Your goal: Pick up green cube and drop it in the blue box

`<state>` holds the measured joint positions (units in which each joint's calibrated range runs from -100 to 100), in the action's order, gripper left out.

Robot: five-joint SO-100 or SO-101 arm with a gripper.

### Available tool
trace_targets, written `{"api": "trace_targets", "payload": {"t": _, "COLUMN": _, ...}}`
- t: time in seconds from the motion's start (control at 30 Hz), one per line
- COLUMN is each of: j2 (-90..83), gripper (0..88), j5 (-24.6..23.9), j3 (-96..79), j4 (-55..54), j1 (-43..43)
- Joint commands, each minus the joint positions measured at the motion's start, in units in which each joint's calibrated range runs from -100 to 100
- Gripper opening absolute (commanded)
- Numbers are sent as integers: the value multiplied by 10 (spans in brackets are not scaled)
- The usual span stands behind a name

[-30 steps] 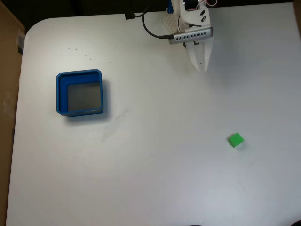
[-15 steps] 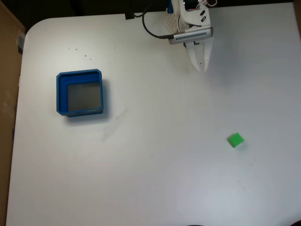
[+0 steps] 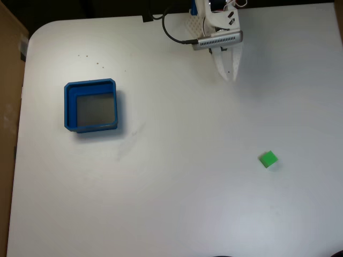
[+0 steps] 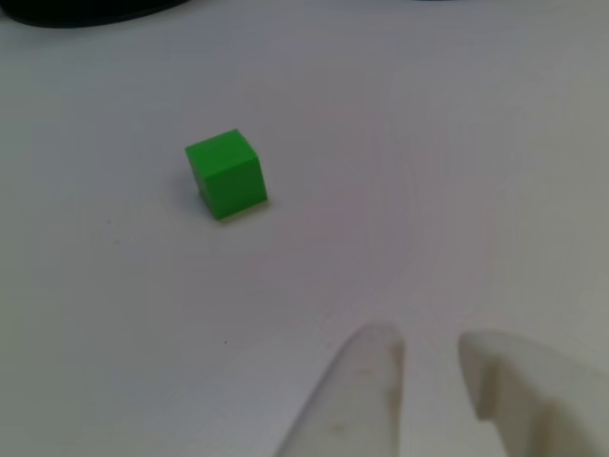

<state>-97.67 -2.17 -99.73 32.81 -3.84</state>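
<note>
Fixed view: claw (image 3: 229, 75), green cube (image 3: 269, 159), blue box (image 3: 68, 101) all unmoved.

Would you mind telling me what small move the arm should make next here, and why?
Probably reach toward the green cube while opening a little wider. In the fixed view the end effector sits near the table's top edge, well apart from the cube, which lies free on the table and far from the blue box. In the other view its fingertips show only a narrow gap.
</note>
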Motion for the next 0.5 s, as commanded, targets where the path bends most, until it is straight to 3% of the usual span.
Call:
{"api": "trace_targets", "payload": {"t": 0.0, "j2": -11, "gripper": 15, "j5": 2, "j3": -1, "j4": -9, "j1": -30}}
{"api": "trace_targets", "payload": {"t": 0.47, "j2": -12, "gripper": 15, "j5": 2, "j3": 9, "j4": -11, "j1": -57}}
